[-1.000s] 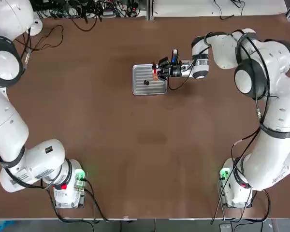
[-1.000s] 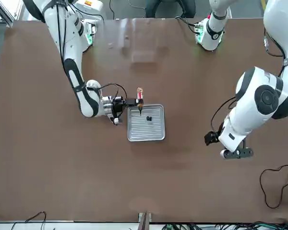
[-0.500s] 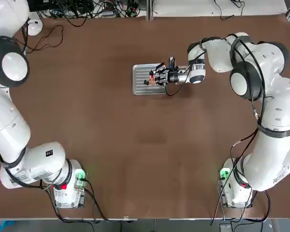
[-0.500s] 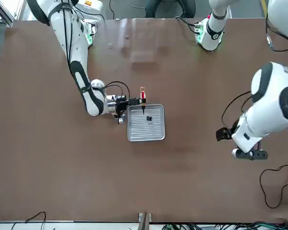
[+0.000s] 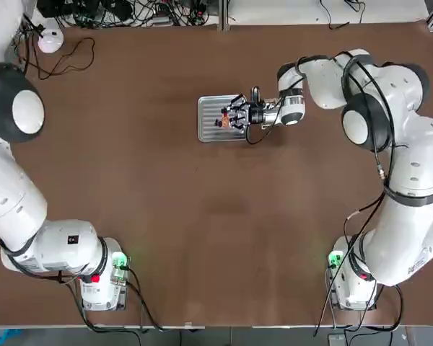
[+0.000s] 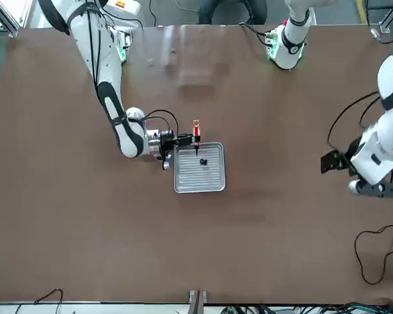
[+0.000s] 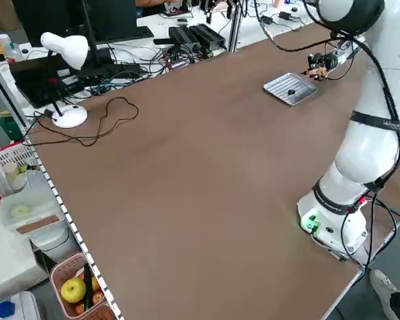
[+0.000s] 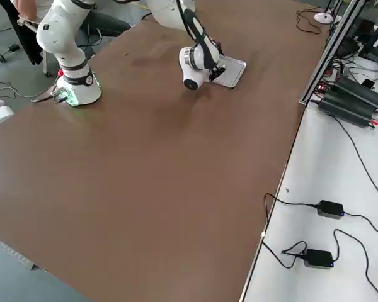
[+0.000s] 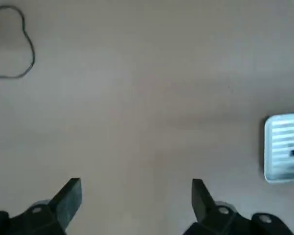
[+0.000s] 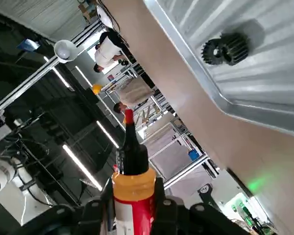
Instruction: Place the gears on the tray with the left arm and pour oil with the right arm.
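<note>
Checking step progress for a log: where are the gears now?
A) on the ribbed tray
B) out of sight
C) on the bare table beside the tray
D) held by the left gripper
A: the gears lie on the tray, seen in the right wrist view just beyond the oil bottle.

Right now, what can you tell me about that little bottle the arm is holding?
The oil bottle is slim, with a red label, a yellow-orange collar and a dark pointed tip ending in red. The right tool grips it by the body, tip down over the tray, toward the two dark gears lying there. No oil flow is visible.
</note>
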Tool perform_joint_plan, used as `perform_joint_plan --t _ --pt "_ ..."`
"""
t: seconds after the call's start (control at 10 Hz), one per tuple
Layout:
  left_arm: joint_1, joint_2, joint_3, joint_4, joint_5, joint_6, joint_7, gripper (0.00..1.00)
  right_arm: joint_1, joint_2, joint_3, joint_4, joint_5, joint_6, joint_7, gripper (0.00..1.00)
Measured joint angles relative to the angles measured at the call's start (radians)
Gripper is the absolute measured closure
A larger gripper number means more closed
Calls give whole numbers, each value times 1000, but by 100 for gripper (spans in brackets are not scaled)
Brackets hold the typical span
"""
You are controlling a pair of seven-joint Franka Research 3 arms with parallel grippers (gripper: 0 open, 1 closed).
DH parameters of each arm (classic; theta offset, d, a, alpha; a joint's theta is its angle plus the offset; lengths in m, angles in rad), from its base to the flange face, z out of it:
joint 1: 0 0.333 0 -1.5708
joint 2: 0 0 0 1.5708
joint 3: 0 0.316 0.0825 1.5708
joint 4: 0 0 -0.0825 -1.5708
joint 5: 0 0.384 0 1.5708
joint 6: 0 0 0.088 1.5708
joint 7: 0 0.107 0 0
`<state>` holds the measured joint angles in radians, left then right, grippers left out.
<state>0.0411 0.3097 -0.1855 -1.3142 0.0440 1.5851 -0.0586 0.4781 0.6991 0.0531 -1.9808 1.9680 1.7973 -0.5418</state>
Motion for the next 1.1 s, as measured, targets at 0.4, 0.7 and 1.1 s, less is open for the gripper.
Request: perform_joint_plan --t 0.4,0.7,1.1 --pt "1 -92 14 -7 0 -134 0 1 15 0 0 9 9 20 6 67" --pt "2 -132 19 -79 0 -113 0 1 16 0 0 9 10 21 7 67" --pt "2 -223 23 -237 0 10 0 1 17 0 0 9 10 32 8 67"
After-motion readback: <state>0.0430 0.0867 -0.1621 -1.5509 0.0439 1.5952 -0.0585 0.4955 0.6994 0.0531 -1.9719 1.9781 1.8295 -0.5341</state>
